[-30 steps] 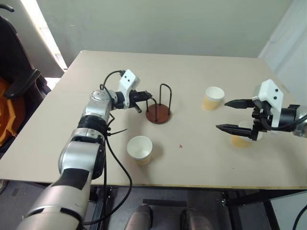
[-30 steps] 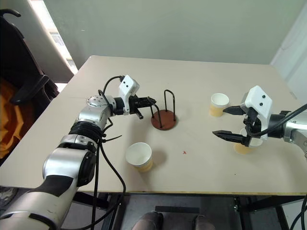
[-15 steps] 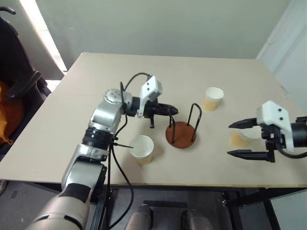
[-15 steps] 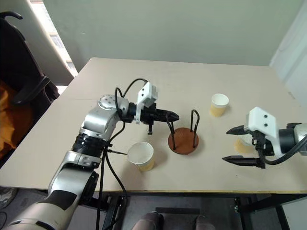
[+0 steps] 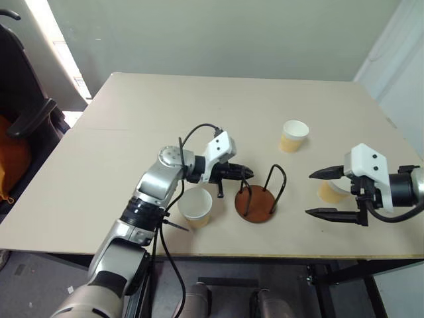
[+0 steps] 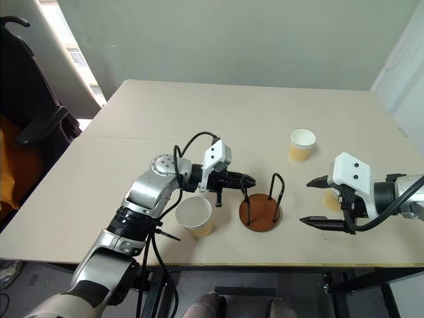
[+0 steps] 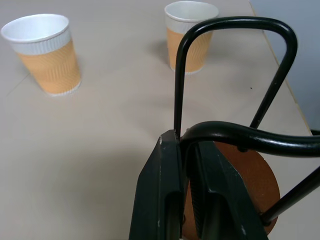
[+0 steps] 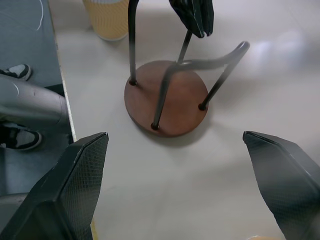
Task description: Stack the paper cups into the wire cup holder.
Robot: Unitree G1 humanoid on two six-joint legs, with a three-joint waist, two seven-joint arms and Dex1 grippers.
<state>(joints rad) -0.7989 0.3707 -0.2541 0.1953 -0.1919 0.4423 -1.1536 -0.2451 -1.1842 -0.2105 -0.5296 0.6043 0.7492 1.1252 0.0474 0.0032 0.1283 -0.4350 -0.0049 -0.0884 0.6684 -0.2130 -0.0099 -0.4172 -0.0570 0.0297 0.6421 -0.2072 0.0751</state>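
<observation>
- The left gripper (image 5: 246, 173) is pinching a thin black wire loop of the wire cup holder (image 5: 258, 203) — round reddish-brown disc, sitting mid-table.
- The right gripper (image 5: 318, 193) is gaping wide, empty.
- Ribbed tan paper cups (image 5: 195, 207) are standing around.

The table (image 5: 132, 132) is a pale sandy colour all over. The wire cup holder (image 5: 259, 201) has a round reddish-brown bottom and thin black wires. The paper cups (image 7: 43, 60) are orange-tan outside with a faint zigzag pattern, and white inside with a white band at the top. The left gripper (image 5: 246, 173) is black with a white box behind it. The right gripper (image 5: 319, 194) has black fingers (image 8: 80, 190) with a tiny criss-cross pattern.
</observation>
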